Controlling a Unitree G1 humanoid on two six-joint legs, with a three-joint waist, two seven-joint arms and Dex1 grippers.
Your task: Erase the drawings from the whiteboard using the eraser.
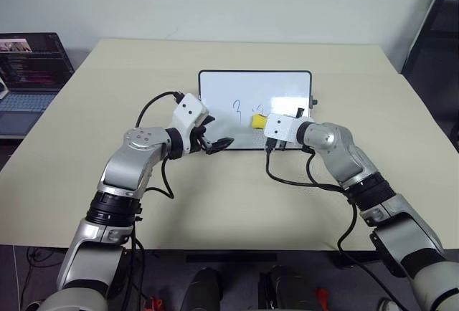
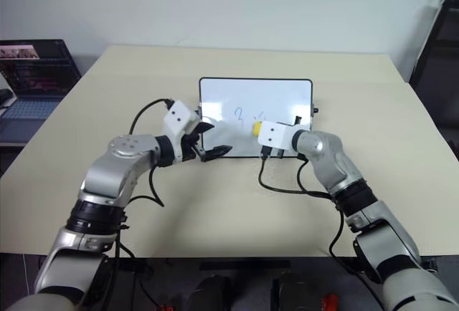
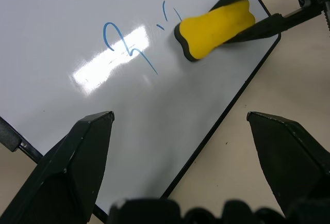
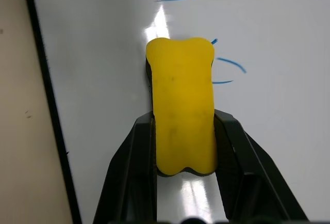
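Found on broad beige rectangular table (image 1: 215,203): small glossy white whiteboard with thin black frame (image 1: 215,85), propped up near the far middle. Judged rigid, light, slick-faced, apt to slide unless steadied at its lower edge. Noted on its surface: thin blue marker drawings (image 3: 126,43), a "3" intact, short strokes partly hidden beside the eraser. Bright yellow bone-shaped eraser with dark underside (image 4: 181,108) resting against the board. Judged light, slightly soft; best taken across its narrow waist. Right gripper (image 4: 181,170) clamped there, on both sides. Left gripper (image 3: 191,131) spread wide, empty, hovering in front of the board's lower edge.
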